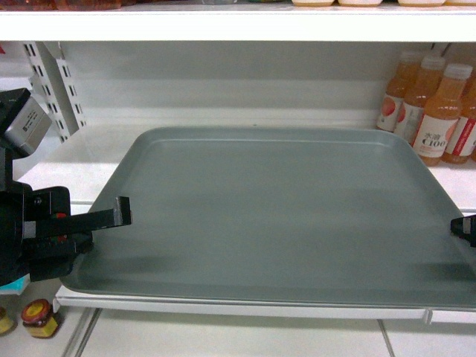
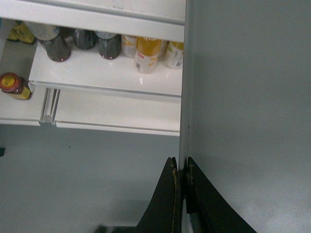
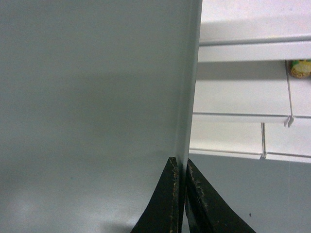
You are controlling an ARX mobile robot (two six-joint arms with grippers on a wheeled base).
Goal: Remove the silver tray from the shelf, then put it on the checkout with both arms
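The flat grey-green rectangular silver tray (image 1: 275, 212) lay on the white shelf (image 1: 89, 160); the left tool (image 2: 182, 167) and right tool (image 3: 181, 167) each pinched its rim.

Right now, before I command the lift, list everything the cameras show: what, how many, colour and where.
Large flat grey-green tray: one, on the white shelf board, front edge overhanging its lip.
Plastic juice bottles: at least four, orange with white caps, back right of the shelf beside the tray.
Small jars: two partly visible, yellowish, the clearer one red-lidded, on a lower shelf at bottom left.
Cans and bottles: several, dark, silver and yellow, on a lower shelf in the left wrist view.
Upper shelf board: one, white, across the top.
Left end effector: one, black, shut on the tray's left rim.
Right end effector: one, black, shut on the tray's right rim.
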